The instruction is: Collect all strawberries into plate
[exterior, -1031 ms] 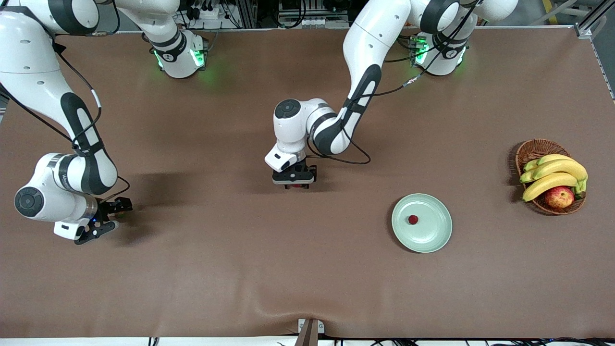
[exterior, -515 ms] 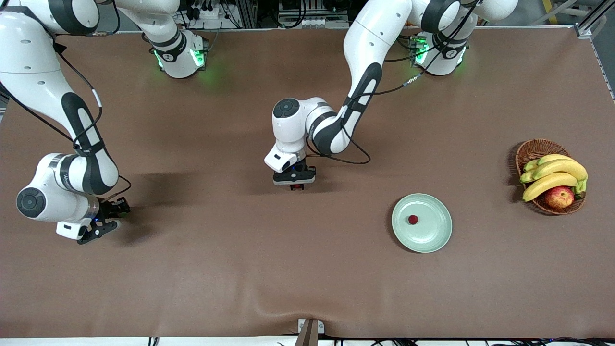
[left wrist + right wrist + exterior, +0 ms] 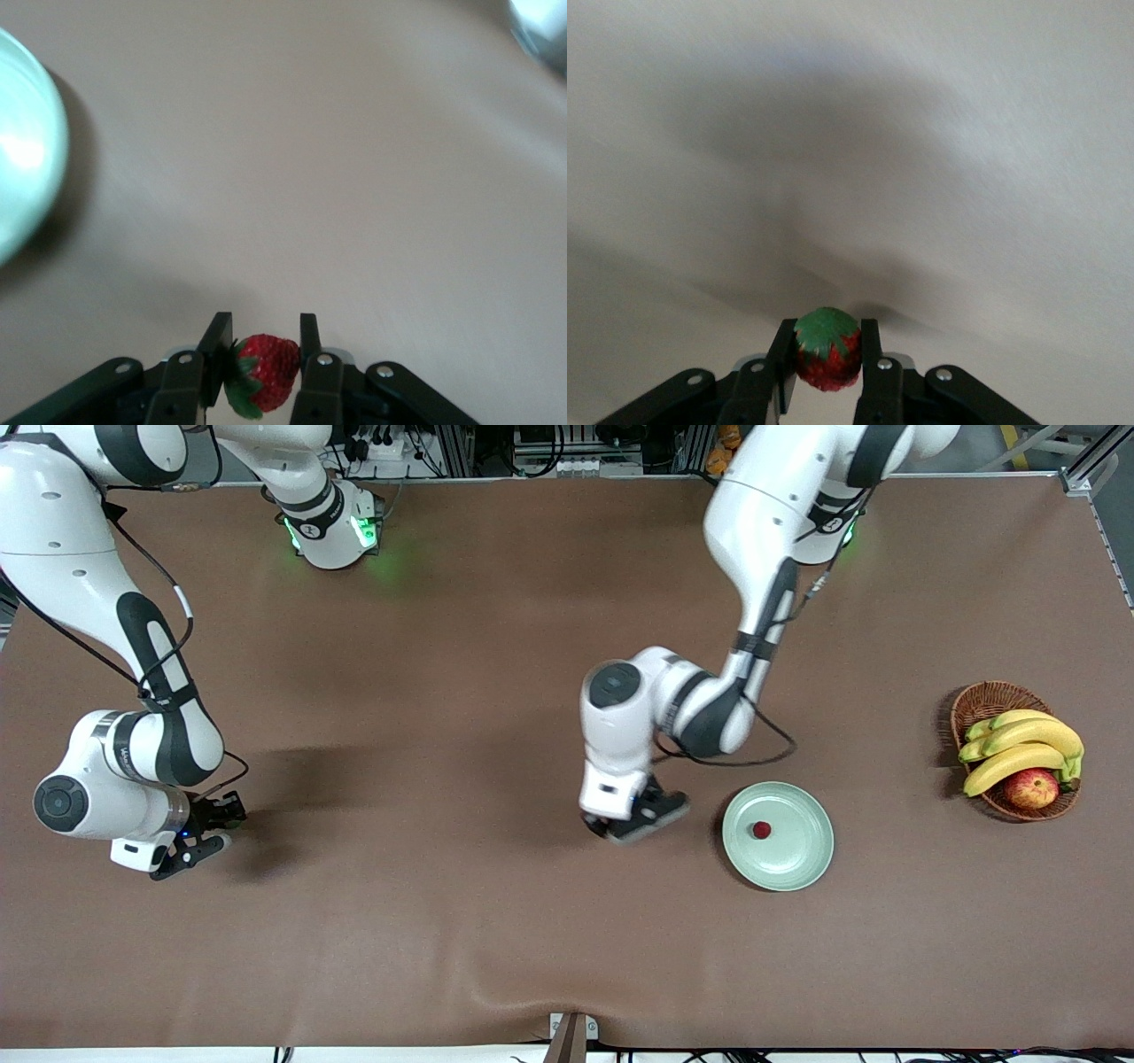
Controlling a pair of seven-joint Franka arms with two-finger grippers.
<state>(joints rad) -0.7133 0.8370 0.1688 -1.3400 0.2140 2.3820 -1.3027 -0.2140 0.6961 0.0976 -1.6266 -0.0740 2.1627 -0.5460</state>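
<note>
The step in hand is judged to be the delivery of a second berry: a strawberry [image 3: 262, 373] is pinched between the closed fingers of the left gripper [image 3: 640, 821], which hangs above the brown cloth just beside the plate [image 3: 802, 868], toward the bench's middle. A good release would be made low over the bare part of the dish, clear of the strawberry in the plate [image 3: 761, 830], since a rounded berry is likely to roll on so smooth and shallow a surface. The fruit looks pebbled and soft, so a light grip is advisable. Near the bench's edge at the right arm's end, the right gripper [image 3: 197, 834] is closed on another strawberry [image 3: 827, 349], its green cap uppermost. The plate is pale mint and glossy; the table covering is matte.
</note>
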